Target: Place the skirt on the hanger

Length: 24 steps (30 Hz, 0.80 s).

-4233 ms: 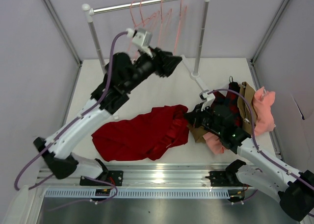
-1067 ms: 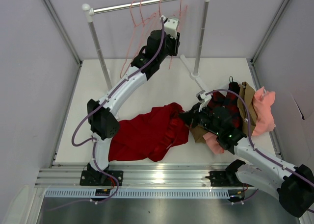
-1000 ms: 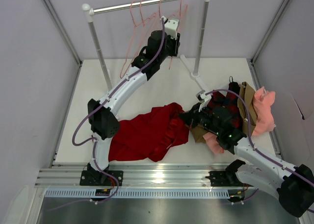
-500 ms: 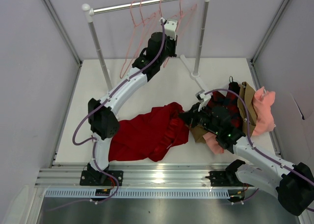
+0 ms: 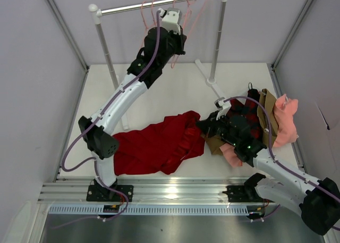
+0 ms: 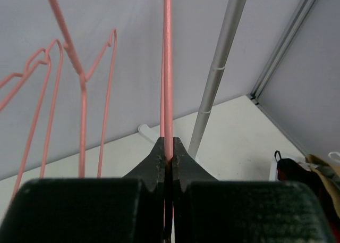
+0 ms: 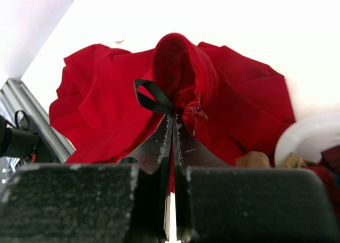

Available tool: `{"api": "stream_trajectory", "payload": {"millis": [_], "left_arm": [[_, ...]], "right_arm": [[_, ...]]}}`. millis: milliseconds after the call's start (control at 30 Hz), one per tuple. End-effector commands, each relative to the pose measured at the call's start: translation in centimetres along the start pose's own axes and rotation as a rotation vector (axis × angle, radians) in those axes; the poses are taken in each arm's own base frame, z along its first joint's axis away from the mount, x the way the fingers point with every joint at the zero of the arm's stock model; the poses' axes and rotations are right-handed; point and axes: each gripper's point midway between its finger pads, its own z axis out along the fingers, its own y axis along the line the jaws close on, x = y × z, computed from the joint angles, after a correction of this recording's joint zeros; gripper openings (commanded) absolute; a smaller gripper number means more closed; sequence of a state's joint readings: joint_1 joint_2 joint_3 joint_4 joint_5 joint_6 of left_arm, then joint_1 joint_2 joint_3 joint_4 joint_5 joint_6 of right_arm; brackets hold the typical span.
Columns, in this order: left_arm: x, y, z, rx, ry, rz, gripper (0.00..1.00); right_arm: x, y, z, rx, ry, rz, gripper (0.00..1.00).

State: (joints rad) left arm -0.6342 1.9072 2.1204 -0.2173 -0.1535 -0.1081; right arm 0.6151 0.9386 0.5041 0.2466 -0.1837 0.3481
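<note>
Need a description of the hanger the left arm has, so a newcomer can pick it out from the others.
Find the metal rail at the back of the table. Of the pink wire hangers there, it is the hanger nearest the right post. Only this one is pinched in the shut left gripper.

hanger [image 6: 168, 67] top cut off by frame edge, skirt [image 7: 239, 105] partly hidden behind right jaws

One red skirt [image 5: 154, 144], seemingly four pink hangers [image 6: 168, 51], one plaid garment [image 5: 244, 111], one pink garment [image 5: 287, 115], one rail [image 5: 133, 7].
</note>
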Motion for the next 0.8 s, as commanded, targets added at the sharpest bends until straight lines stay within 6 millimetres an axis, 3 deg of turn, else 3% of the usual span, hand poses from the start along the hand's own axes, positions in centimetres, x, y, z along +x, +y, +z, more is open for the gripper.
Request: {"api": "stream_trajectory", "payload": {"millis": [0,67,133,167,200,233,267,300,367,400,433,533,567,767], "left_arm": [[-5.0,-0.1,-3.0,0.017,-0.078,-0.049,0.00],[-3.6,0.0,-3.6,0.013,-0.024,-0.052,0.00],[-4.9,0.0,-5.7,0.020,-0.035,-0.084,0.00],[-3.5,-0.4,-6.3,0.050,-0.009,-0.092,0.00],[-4.0,-0.7,-8.9,0.077,-0.020,-0.118,0.00],[-1.9,-0.9,-9.8,0.099,0.016,-0.120,0.00],[-3.0,-1.5,-11.3,0.133,-0.024,-0.129,0.00],[-3.3,-2.1,-14.2,0.174,-0.039,-0.132,0.00],[-1.9,-3.2,-16.9,0.236,-0.008,-0.117,0.00],[0.4,-4.3,-18.1,0.276,0.044,-0.107,0.00],[-0.9,-4.6,-20.5,0.303,0.013,-0.110,0.00],[2.6,-5.3,-23.6,0.321,0.102,-0.114,0.00],[2.0,-5.3,-25.7,0.336,0.086,-0.127,0.00],[10.9,-3.5,-30.7,0.307,0.266,-0.188,0.00]], "right_arm": [[-2.6,-0.1,-0.6,0.038,-0.085,0.005,0.00],[-3.2,-0.1,-0.9,0.046,-0.108,0.008,0.00],[-3.4,-0.8,-1.1,0.085,-0.122,0.014,0.00],[-3.6,-1.0,-1.1,0.097,-0.128,0.020,0.00],[-3.6,-1.6,-1.2,0.124,-0.127,0.029,0.00],[-3.6,-1.8,-1.1,0.131,-0.126,0.034,0.00],[-3.8,-1.9,-1.1,0.130,-0.124,0.038,0.00],[-3.8,-2.1,-1.1,0.130,-0.123,0.058,0.00],[-4.0,-2.3,-0.9,0.124,-0.123,0.083,0.00],[-4.0,-2.3,-0.9,0.119,-0.122,0.102,0.00],[-4.2,-2.7,-0.8,0.127,-0.125,0.117,0.00],[-4.5,-3.2,-0.4,0.136,-0.124,0.159,0.00],[-4.5,-3.5,-0.2,0.147,-0.125,0.165,0.00],[-6.2,-3.1,0.0,0.107,-0.183,0.139,0.00]]}}
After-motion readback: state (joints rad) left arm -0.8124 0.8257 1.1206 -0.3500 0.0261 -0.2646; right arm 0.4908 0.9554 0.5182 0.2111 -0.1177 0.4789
